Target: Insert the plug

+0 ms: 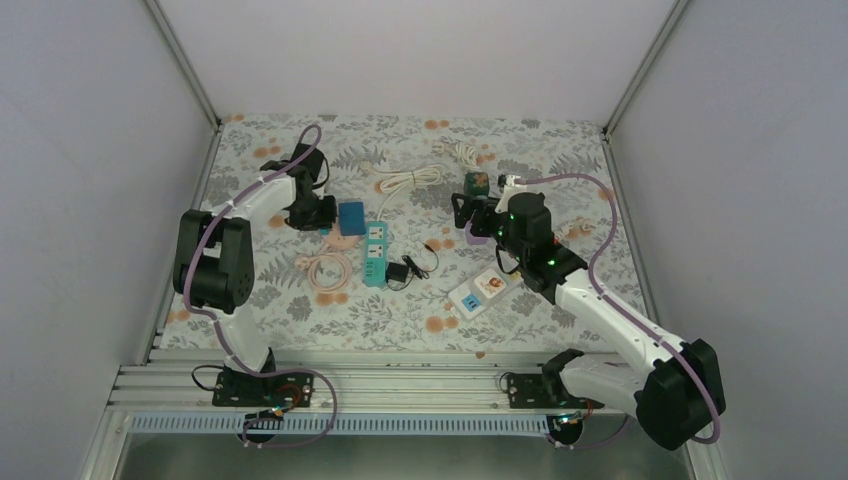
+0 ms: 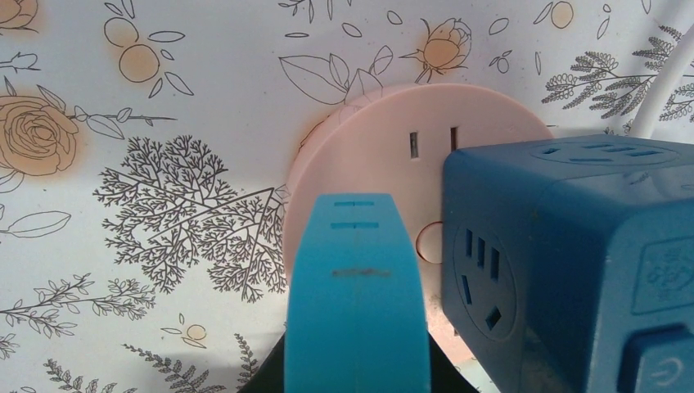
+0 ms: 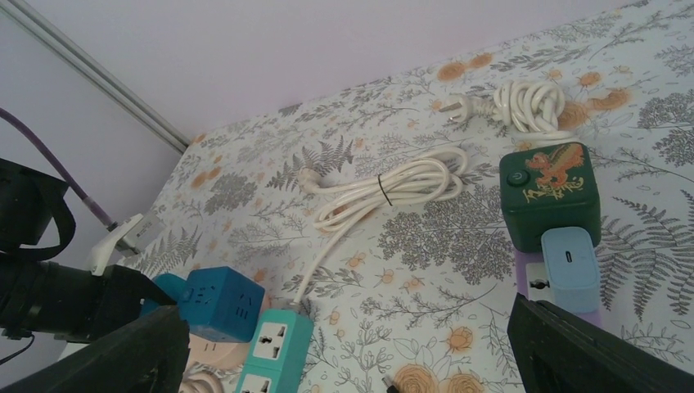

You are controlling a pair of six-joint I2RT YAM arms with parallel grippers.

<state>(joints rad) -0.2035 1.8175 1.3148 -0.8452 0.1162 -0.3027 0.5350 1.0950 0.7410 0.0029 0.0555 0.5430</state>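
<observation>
The plug that looks the likeliest candidate is the light blue one in the left tool's grasp. It is in no socket yet, but the task reads as under way. Which plug is meant cannot be told for sure: two corded plugs lie farther back, both free. The left tool is closed on the light blue plug. It hangs low just beside the pink round socket and the blue cube socket, which touch each other. The right tool stands wide open and empty, facing the cords from near the green cube and a light blue charger. What remains is aligning the held plug's pins and pressing it home. Clutter is the main worry: the teal power strip, a black adapter and a white strip crowd the centre.
</observation>
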